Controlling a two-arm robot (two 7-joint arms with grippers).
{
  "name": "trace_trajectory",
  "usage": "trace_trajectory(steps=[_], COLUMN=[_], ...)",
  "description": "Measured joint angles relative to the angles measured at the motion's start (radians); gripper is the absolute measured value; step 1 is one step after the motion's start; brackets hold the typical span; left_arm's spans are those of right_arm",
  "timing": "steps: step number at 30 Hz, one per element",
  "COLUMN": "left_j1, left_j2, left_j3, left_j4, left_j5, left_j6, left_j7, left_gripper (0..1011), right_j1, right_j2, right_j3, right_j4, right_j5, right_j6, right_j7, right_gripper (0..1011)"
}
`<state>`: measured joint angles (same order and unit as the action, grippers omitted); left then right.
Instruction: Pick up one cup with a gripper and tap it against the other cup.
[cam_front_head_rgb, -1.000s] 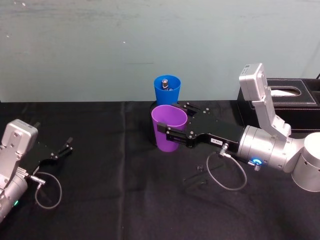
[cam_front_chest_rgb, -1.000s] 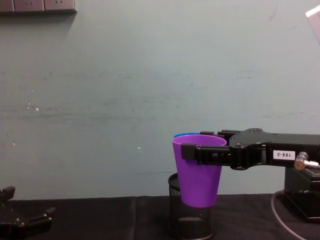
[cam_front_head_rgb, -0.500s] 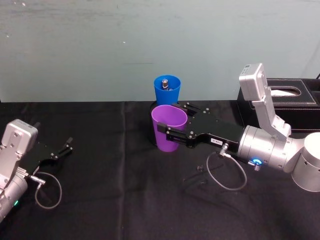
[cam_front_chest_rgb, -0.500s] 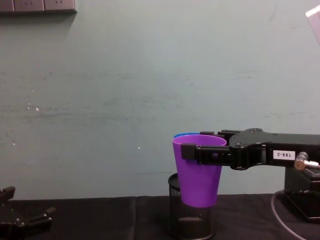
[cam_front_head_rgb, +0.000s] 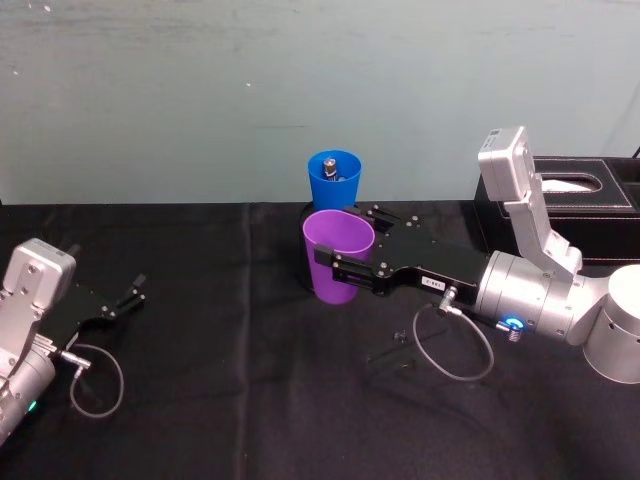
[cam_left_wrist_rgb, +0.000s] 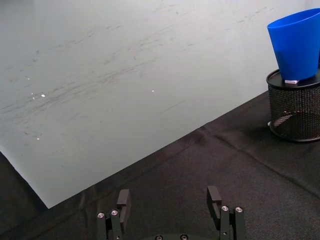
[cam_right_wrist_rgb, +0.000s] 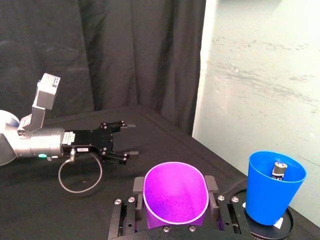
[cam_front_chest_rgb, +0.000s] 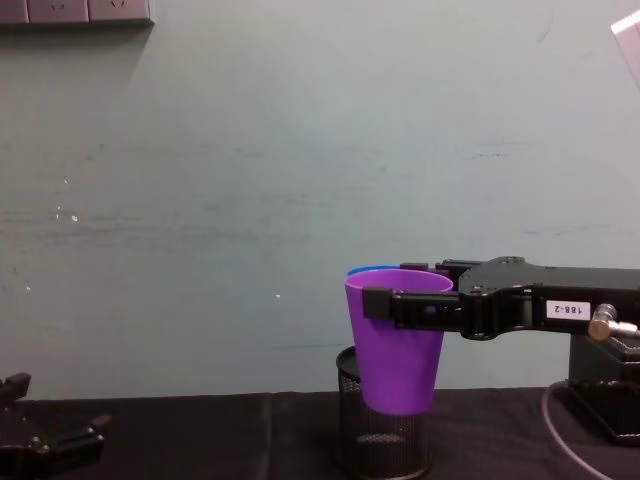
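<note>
The purple cup (cam_front_head_rgb: 338, 262) hangs upright above the black table, with my right gripper (cam_front_head_rgb: 340, 236) shut on it just under the rim. In the right wrist view the fingers (cam_right_wrist_rgb: 138, 186) press both sides of the purple cup (cam_right_wrist_rgb: 175, 197). The blue cup (cam_front_head_rgb: 334, 182) stands just behind it on a mesh pen holder and has a small metal object inside. From the chest, the purple cup (cam_front_chest_rgb: 398, 345) covers nearly all of the blue cup (cam_front_chest_rgb: 368, 270); I cannot tell whether they touch. My left gripper (cam_front_head_rgb: 134, 290) rests open at the table's left.
The black wire-mesh pen holder (cam_front_chest_rgb: 385, 445) stands under the cups near the back wall. A black tissue box (cam_front_head_rgb: 585, 205) sits at the back right, behind my right arm. A loose cable (cam_front_head_rgb: 455, 350) loops from the right wrist over the cloth.
</note>
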<state>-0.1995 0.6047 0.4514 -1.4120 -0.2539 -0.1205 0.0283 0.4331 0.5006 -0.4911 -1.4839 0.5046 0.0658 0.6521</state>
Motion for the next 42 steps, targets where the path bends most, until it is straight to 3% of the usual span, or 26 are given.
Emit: trace_trajectory(steps=[22,30,42], left_j1=[0.0,0.0,0.0], left_j2=[0.0,0.0,0.0], left_j3=[0.0,0.0,0.0], left_j4=[0.0,0.0,0.0], left_j5=[0.0,0.0,0.0], left_j6=[0.0,0.0,0.0], left_j7=[0.0,0.0,0.0], left_gripper=[1000,1000,1000], right_j1=[0.004,0.026,0.085], right_j2=[0.0,-0.014,-0.065], right_j3=[-0.012,-0.025,-0.032], right_j4=[0.004,0.045,0.153], right_j5=[0.002,0.005,0.016], right_j6=[-0.002,-0.002,0.007], right_j7=[-0.001,-0.026,-0.044], right_gripper=[728,728,728])
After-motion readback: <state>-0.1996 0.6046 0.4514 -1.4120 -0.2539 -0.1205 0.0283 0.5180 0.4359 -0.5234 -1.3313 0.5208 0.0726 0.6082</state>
